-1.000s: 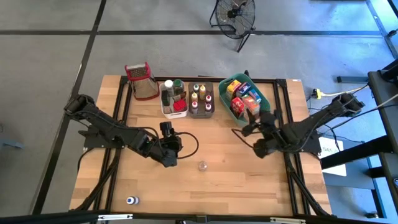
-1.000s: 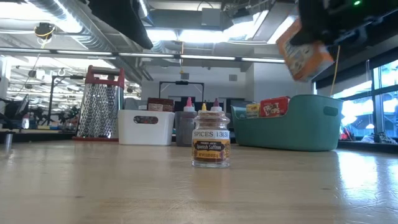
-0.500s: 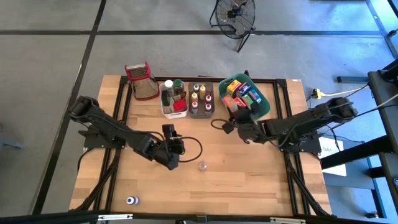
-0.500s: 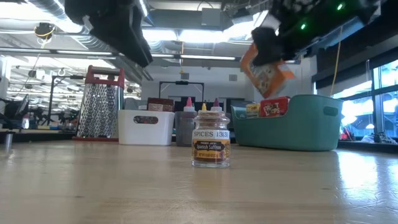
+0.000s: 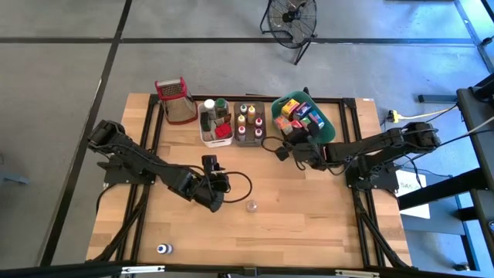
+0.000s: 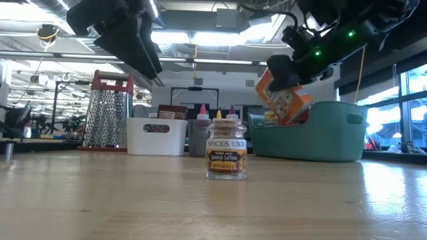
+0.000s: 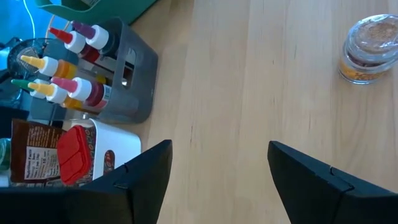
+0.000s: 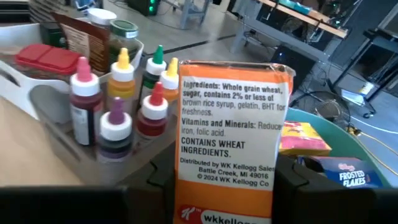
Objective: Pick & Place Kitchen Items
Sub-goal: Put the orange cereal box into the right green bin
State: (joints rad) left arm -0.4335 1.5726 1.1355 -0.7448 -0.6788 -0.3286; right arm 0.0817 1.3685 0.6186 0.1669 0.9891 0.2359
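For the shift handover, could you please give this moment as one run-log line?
right pincer: shut on cereal box, above teal bin rim | left pincer: open, empty, near spice jar | jar: upright on table

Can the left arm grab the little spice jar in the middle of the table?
Probably yes. The left gripper is open and close to the spice jar, which stands alone on bare wood with nothing between them.

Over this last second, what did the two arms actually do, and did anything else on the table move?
The right hand, shut on the small orange cereal box, swung it from the table's right side toward the teal bin and lower. The left hand, open and empty, sank a little. Jar, bins, grater and the small bottle stayed put.
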